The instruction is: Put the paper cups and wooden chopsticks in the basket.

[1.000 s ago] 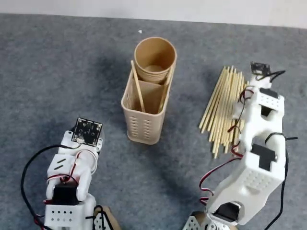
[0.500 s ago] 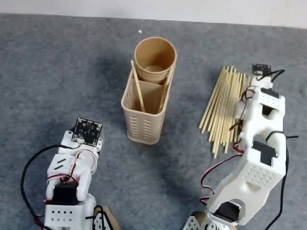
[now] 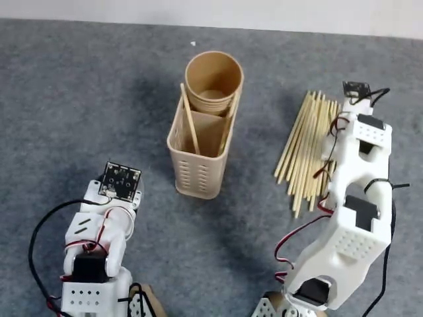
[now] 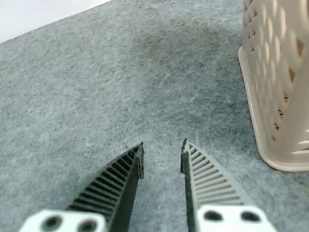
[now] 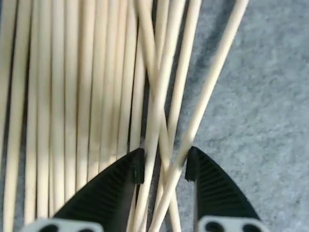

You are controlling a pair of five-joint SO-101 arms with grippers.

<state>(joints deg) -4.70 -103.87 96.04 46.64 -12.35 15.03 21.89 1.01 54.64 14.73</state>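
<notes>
Though your arm [image 3: 350,198] hides part of the chopstick pile [image 3: 304,152] at right, the right gripper [image 5: 164,162] straddles sticks [image 5: 159,96], spread. The centre basket [image 3: 195,175] holds stacked cups [image 3: 213,96] and two chopsticks [image 3: 190,122]; the left gripper [image 4: 161,150] gapes nearby.

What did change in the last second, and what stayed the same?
The right arm reached slightly forward along the loose chopsticks. The right gripper is open astride a few sticks. The left arm, basket and cups stayed put.
</notes>
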